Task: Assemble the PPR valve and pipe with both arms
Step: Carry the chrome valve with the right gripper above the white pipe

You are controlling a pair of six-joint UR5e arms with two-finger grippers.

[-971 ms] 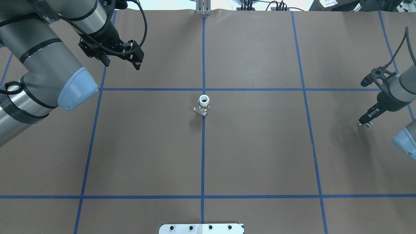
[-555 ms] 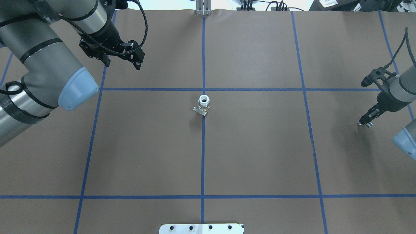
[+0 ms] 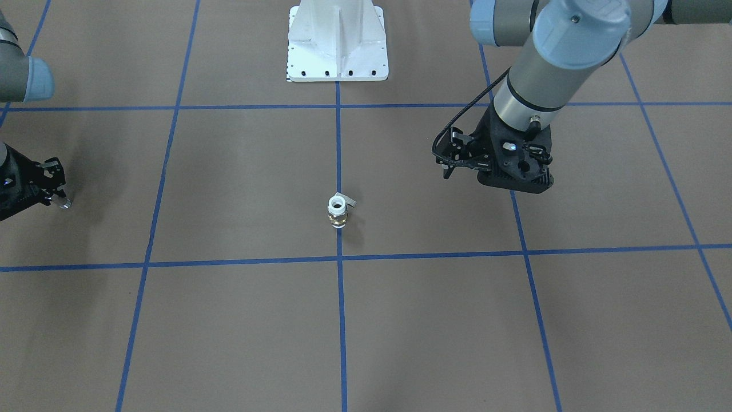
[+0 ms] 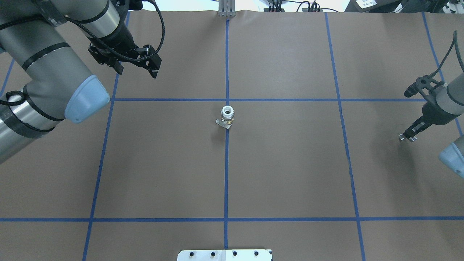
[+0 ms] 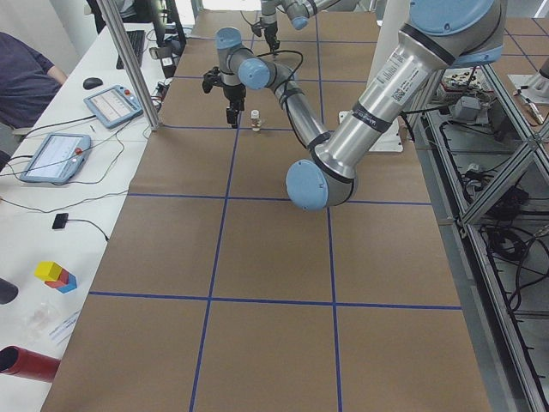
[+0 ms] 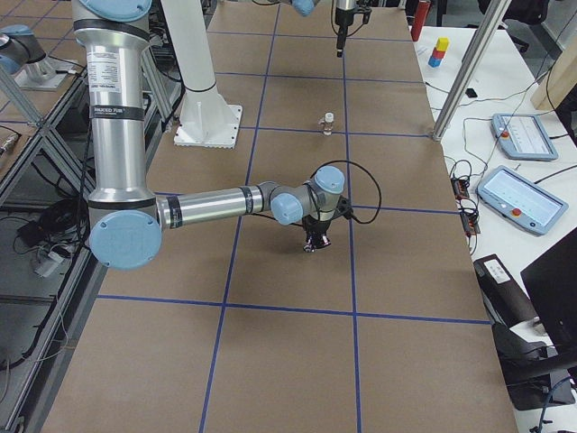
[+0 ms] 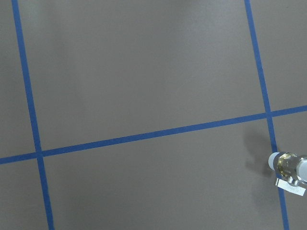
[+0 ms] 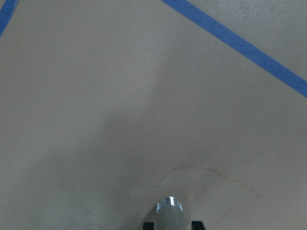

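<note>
The PPR valve [image 4: 227, 116] stands upright at the table's centre on a blue tape line, white collar up, brass middle, pale lever to one side; it also shows in the front view [image 3: 337, 210] and at the left wrist view's right edge [image 7: 288, 167]. My right gripper [image 4: 407, 137] is far to the valve's right, low over the table, shut on the small silver pipe [image 8: 169, 213], whose tip sticks out of the fingers [image 3: 64, 202]. My left gripper [image 4: 137, 71] hangs open and empty above the table, behind and left of the valve.
The white bolted pedestal [image 3: 337, 40] stands at the robot's side of the table. Blue tape lines [image 4: 166, 99] divide the brown paper into squares. A metal post [image 4: 226, 9] stands at the far edge. Tablets lie on the side desk [image 6: 518, 194].
My right gripper with the pipe has shifted slightly to the right. The left arm and the valve have not moved.
</note>
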